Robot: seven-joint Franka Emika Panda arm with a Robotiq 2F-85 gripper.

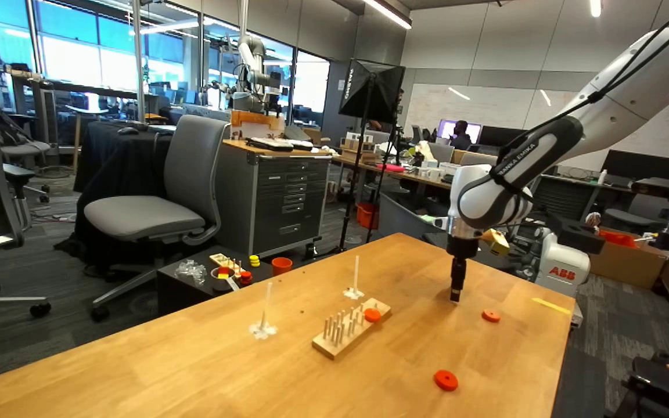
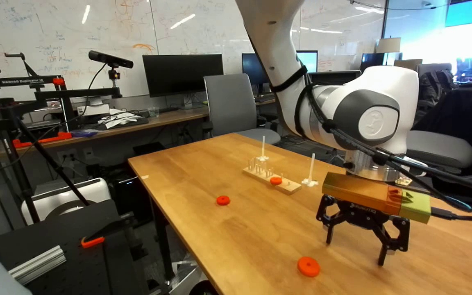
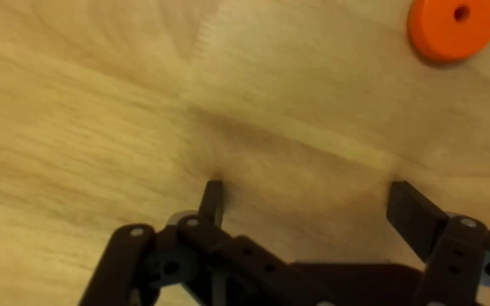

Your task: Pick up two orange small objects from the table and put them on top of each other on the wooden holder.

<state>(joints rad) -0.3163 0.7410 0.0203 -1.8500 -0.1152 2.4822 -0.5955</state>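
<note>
We judge the chief risk to be closing too soon: in an exterior view the near orange disc (image 2: pixel 309 266) lies left of the gripper (image 2: pixel 355 253), not between its jaws, so we would likely pinch nothing or nudge it. The far orange disc (image 2: pixel 223 200) lies farther left on the table (image 2: pixel 252 237), and a third orange disc (image 2: pixel 276 180) sits on the wooden holder (image 2: pixel 290 189) beyond. Our jaws stand wide apart, holding nothing; whether they touch the table we cannot tell.

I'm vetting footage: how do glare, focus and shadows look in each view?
In both exterior views, windows are blown out and light streaks cross the whiteboard; in the wrist view, the tabletop looks soft, the open pincer nearly black, with faint shadows by its tips.
</note>
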